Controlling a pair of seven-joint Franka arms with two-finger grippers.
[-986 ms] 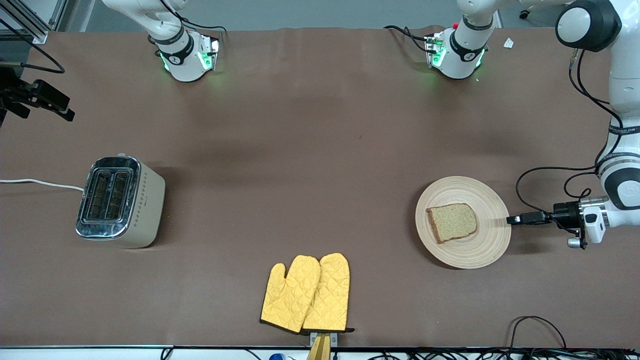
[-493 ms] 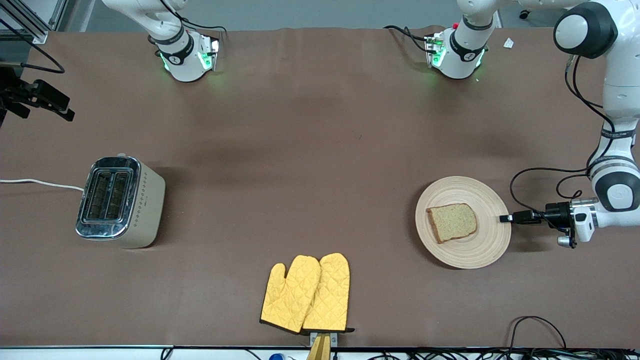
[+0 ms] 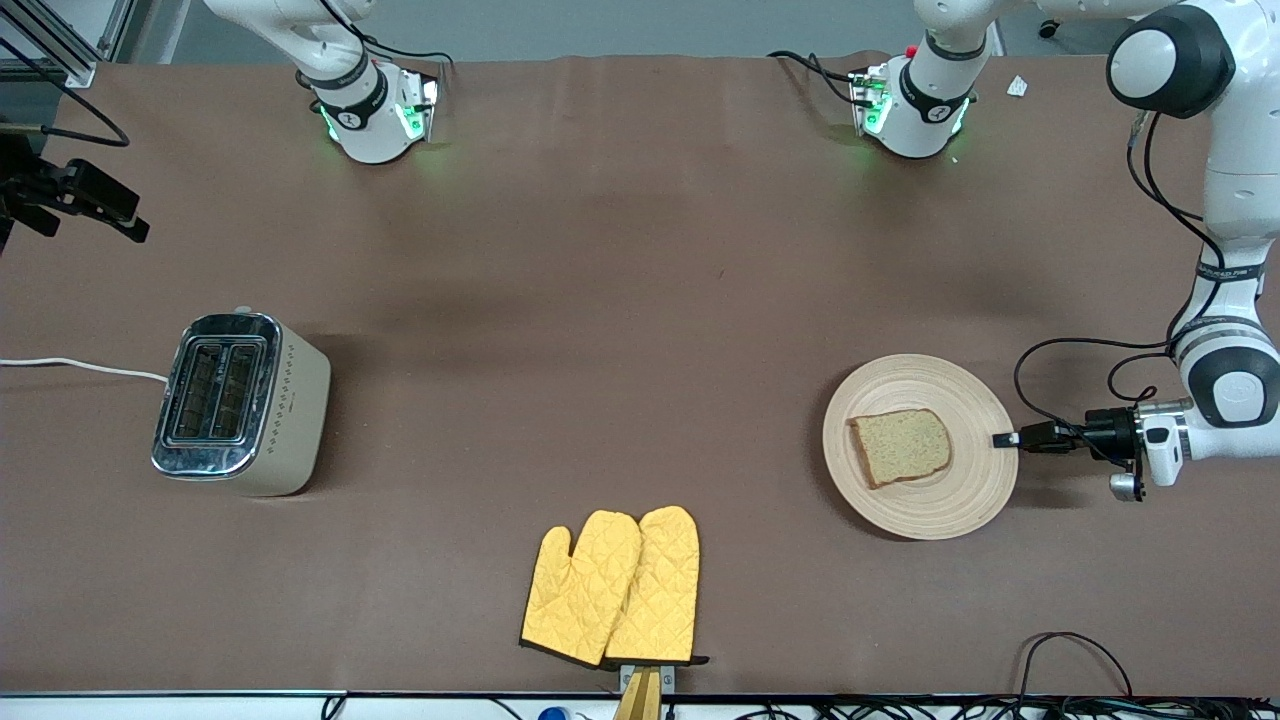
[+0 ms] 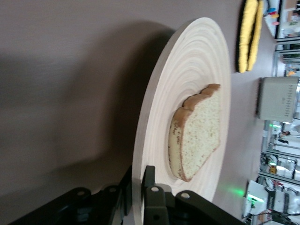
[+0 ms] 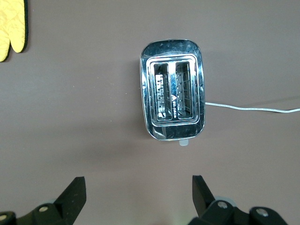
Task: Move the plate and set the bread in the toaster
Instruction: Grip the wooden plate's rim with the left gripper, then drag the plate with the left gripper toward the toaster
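The pale wooden plate (image 3: 930, 500) lies toward the left arm's end of the table, with the bread (image 3: 901, 446) flat on it. My left gripper (image 3: 1003, 439) reaches in sideways, low over the table, and is shut on the plate's rim. In the left wrist view the left gripper (image 4: 138, 185) has one finger above and one below the rim of the plate (image 4: 187, 84), close to the bread (image 4: 199, 133). The toaster (image 3: 240, 403) stands toward the right arm's end, its two slots empty. My right gripper (image 5: 138, 187) is open high over the toaster (image 5: 172, 103).
A pair of yellow oven mitts (image 3: 612, 587) lies near the table's front edge, between the toaster and the plate. The toaster's white cord (image 3: 80, 366) runs off the table's end. Black cables (image 3: 1075, 650) lie at the front corner nearest the plate.
My left gripper has moved in onto the plate's rim and shut on it. The plate with the bread has shifted slightly toward the right arm's end. The right arm has not moved.
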